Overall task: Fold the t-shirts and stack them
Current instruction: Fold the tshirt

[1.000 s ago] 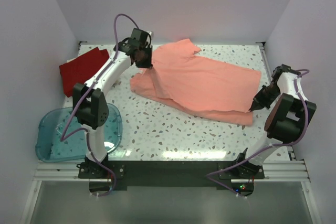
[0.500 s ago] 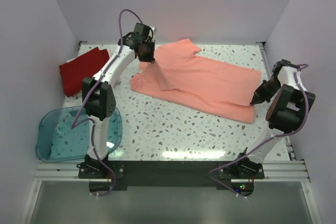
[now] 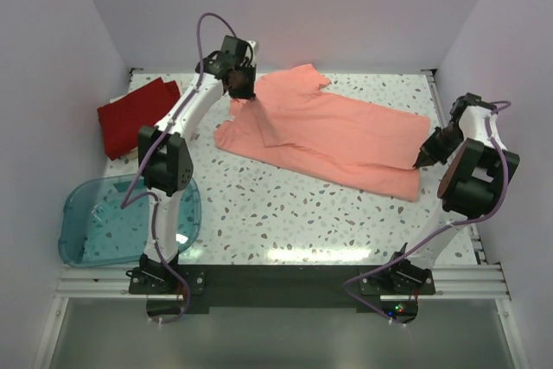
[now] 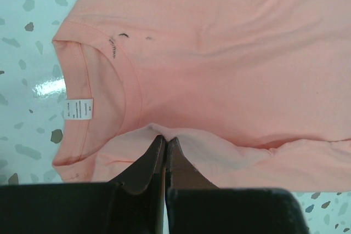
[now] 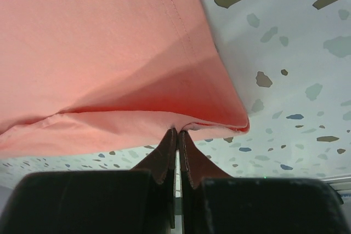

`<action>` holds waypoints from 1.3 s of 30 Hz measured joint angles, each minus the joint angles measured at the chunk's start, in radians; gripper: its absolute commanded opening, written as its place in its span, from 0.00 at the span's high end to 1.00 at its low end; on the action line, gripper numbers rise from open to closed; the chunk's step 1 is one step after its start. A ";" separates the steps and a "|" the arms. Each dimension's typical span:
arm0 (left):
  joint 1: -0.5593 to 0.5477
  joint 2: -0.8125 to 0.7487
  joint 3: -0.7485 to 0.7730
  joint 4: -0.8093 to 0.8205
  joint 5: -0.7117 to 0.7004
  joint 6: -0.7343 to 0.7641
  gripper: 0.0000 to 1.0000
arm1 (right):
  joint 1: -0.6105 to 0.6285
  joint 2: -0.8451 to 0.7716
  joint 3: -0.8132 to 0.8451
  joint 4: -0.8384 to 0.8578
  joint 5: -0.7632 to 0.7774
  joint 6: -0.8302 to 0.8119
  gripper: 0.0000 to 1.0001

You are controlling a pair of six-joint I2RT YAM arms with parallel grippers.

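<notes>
The salmon-pink t-shirt (image 3: 333, 131) lies spread across the back middle of the table, its lower half folded over. My left gripper (image 3: 241, 95) is shut on a pinch of its cloth by the collar, which shows in the left wrist view (image 4: 101, 102) with a white label (image 4: 78, 108). My right gripper (image 3: 421, 162) is shut on the shirt's folded hem corner (image 5: 219, 119) at the right end, held just above the table. The deep red t-shirt (image 3: 134, 114) lies folded at the back left. The cream-white shirt is out of view.
A translucent blue plastic tub (image 3: 104, 222) sits at the front left beside the left arm's base. The speckled table (image 3: 302, 222) is walled at the back and both sides. The right arm's body (image 3: 471, 183) stands near the right edge.
Both grippers have carried the folded edge of the salmon-pink shirt toward the back. The fold now lies flatter.
</notes>
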 measured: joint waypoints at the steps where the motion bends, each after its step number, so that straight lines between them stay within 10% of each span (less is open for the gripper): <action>1: 0.000 0.000 0.000 0.000 -0.001 0.000 1.00 | -0.001 0.000 0.001 -0.001 0.000 0.000 1.00; 29: 0.034 0.028 0.023 0.036 -0.005 -0.001 1.00 | -0.016 0.079 0.076 -0.001 0.000 0.011 1.00; 33: 0.034 0.069 0.028 0.089 0.012 -0.005 0.40 | -0.016 0.120 0.102 0.006 -0.002 0.023 0.61; 39: 0.037 0.100 0.026 0.166 0.043 -0.037 0.25 | -0.016 0.127 0.113 0.035 -0.019 0.016 0.43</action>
